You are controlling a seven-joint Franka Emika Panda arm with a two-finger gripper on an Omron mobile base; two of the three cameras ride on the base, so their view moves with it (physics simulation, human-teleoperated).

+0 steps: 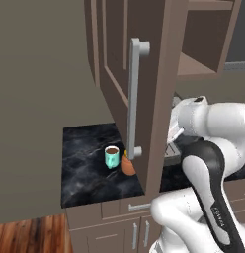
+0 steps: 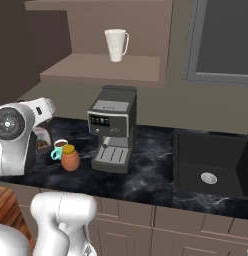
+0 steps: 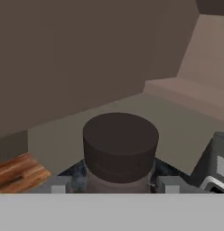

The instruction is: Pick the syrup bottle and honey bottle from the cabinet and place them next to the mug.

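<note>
In the hand view the syrup bottle's dark cap (image 3: 120,144) sits upright between my gripper's (image 3: 112,186) fingertips, which are shut on its neck. The right base view shows a bit of the syrup bottle's label (image 2: 42,138) below my white hand, just left of the teal mug (image 2: 59,148). The squat orange honey bottle (image 2: 70,158) stands on the black counter right beside the mug. In the left base view the mug (image 1: 111,156) and part of the honey bottle (image 1: 127,165) show beside the cabinet's open door (image 1: 149,89).
The open door's long grey handle (image 1: 134,99) hangs over the counter, close to my arm. A coffee machine (image 2: 113,127) stands right of the mug, with a sink (image 2: 211,165) further right. A white cup (image 2: 116,44) is on the shelf above.
</note>
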